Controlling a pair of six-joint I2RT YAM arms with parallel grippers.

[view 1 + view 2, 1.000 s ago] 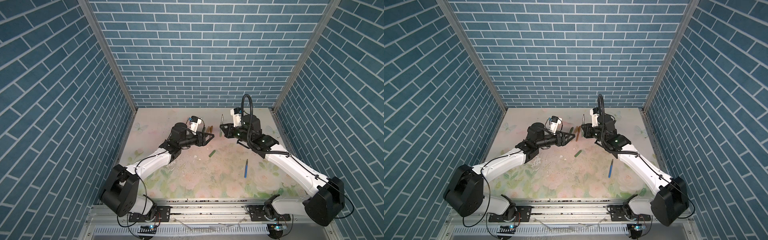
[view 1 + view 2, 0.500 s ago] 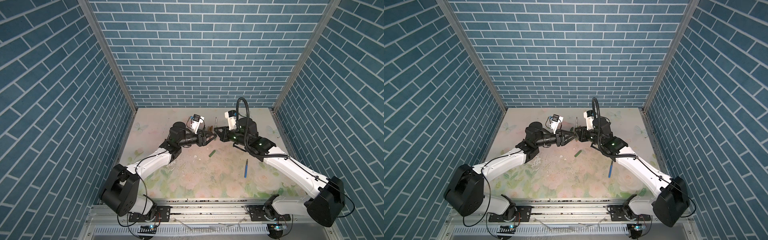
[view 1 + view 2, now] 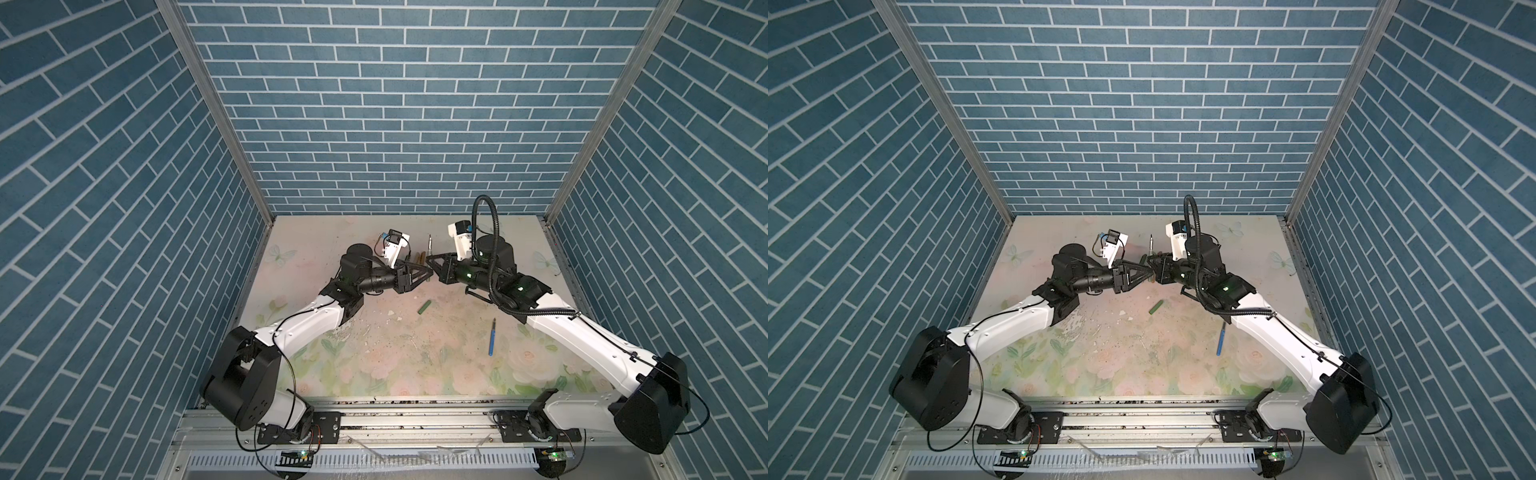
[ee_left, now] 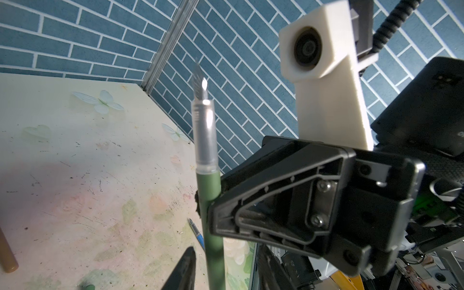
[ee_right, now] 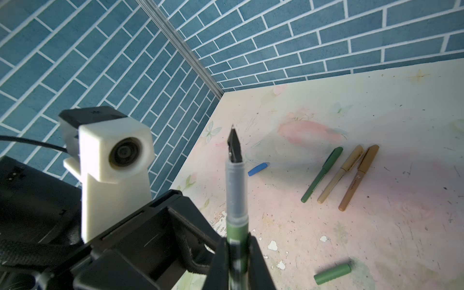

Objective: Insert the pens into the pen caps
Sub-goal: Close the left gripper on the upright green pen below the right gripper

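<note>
The two arms meet above the table (image 3: 374, 353), a little past its middle toward 12 o'clock. The right gripper (image 5: 237, 248) is clamped on the barrel of a green pen (image 4: 208, 183). It holds the pen upright, off the table, with the clear grip section and the dark nib on top.

The left gripper (image 4: 223, 263) faces it tip to tip. Its fingers stand apart on either side of the lower barrel, below the right gripper's hold. In the left wrist view a gap shows between each finger and the pen, so it grips nothing.

The green cap (image 3: 424, 307) lies flat on the table at about 6 o'clock from where the grippers meet, close by and touching nothing. The blue pen (image 3: 492, 336) has no cap and lies by itself toward 4 o'clock from the table's middle. Its nib points roughly to 12 o'clock.

Three pens already wear their caps and lie side by side at about 11 o'clock from the meeting point. They are the capped green pen (image 5: 322, 174), the capped tan pen (image 5: 339, 175) and the capped brown pen (image 5: 357, 178). The tan and brown ones are nearly touching. The left gripper partly hides all three in both top views.

The blue cap (image 5: 258, 168) lies on the table near the capped green pen but apart from it. Only the right wrist view shows it.
</note>
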